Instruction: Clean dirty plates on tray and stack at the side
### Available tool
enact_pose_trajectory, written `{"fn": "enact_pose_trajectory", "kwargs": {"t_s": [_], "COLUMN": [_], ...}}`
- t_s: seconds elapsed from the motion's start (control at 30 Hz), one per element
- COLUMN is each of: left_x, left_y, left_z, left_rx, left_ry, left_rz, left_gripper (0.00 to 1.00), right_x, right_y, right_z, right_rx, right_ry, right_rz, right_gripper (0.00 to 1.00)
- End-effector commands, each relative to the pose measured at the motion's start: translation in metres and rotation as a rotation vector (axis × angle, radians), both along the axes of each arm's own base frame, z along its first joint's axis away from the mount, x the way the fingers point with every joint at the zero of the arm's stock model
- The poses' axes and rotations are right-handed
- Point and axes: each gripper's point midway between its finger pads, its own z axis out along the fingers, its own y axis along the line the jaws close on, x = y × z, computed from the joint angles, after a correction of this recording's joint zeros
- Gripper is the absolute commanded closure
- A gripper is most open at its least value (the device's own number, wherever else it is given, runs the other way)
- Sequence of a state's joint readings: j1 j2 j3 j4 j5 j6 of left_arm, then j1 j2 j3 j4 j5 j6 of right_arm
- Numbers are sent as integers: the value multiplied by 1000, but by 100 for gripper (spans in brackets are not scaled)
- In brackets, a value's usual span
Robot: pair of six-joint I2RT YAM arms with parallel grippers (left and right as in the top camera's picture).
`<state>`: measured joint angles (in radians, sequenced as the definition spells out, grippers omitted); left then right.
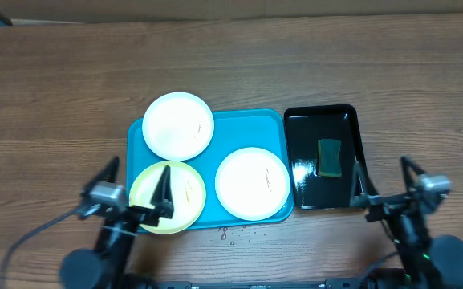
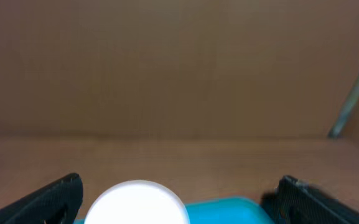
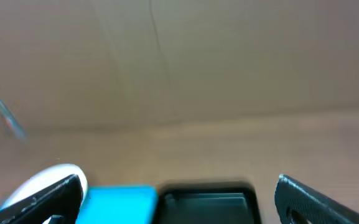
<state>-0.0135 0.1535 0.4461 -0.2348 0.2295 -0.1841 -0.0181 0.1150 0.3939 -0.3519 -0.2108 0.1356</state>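
So nothing's being wiped yet as far as I can tell: both the left claw [image 1: 133,189] and the right claw [image 1: 385,181] have their fingers spread wide apart with nothing in them, moving fast, high above the near part of the counter [image 1: 54,96]. My guess for the step in hand is grabbing the sponge [image 1: 329,156], which lies in the small black tray [image 1: 311,128] just ahead of the right claw. I'd come straight down on it, pinch across the narrow side, and lift clear of the rim before heading over. The left claw could pin a plate so it doesn't skate around while it's scrubbed. All three plates are on the turquoise tray [image 1: 247,128], which is right beside the black one. The yellow plate [image 1: 179,205] is at the front left, hanging over the rim, with one left finger above it in the overhead view. One white plate [image 1: 178,124] is at the back left, also over the rim, and the other white plate [image 1: 252,182] is at the front right. Each shows a faint reddish smear, so a light wipe should do it.
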Motion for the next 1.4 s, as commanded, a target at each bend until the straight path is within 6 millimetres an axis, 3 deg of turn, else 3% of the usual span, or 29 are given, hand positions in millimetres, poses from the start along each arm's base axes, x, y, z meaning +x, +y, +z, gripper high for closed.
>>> {"fn": "enact_pose_trajectory", "kwargs": {"t_s": [0.0, 0.17, 0.3, 0.4, 0.5, 0.6, 0.63, 0.73, 0.87, 1.0, 1.13, 1.23, 1.37], "left_x": [-10, -5, -1, 13, 32, 40, 43, 45, 44, 50, 58, 61, 68], "left_y": [-21, -50, -64, -67, -64, -65, -65, -65, -72, -102, -113, -123, -130], "left_z": [73, 107, 102, 93, 66, 27, 9, -37, -96, -130, -149, -159, -163], "left_rx": [21, -8, -82, -118, -129, -131, -107, -40, 73, 96, 97, 108, 101], "left_ry": [35, 369, 738, 890, 1026, 1202, 1265, 1413, 1534, 1517, 1470, 1439, 1401], "left_rz": [-126, -319, -410, -422, -399, -379, -360, -263, -93, -86, -34, -48, -64], "left_gripper": [0, 0, 0, 0, 2, 27, 41, 48, 46, 42, 35, 36, 32], "right_x": [-4, 1, -1, 0, 3, 3, 5, 10, 14, 17, 16, 13, 10], "right_y": [11, 23, 23, 23, 23, 22, 21, 21, 13, 11, 11, 11, 11], "right_z": [48, 42, 36, 27, 8, -12, -17, -26, -33, -34, -35, -40, -53], "right_rx": [23, 49, 43, 58, 68, 77, 77, 78, 46, 39, 40, 40, 41], "right_ry": [53, 435, 757, 931, 1064, 1187, 1210, 1243, 1265, 1256, 1266, 1284, 1315], "right_rz": [62, 130, 138, 136, 134, 129, 125, 124, 78, 70, 70, 70, 70], "right_gripper": [0, 0, 0, 0, 0, 0, 0, 4, 4, 4, 5, 6, 3]}}
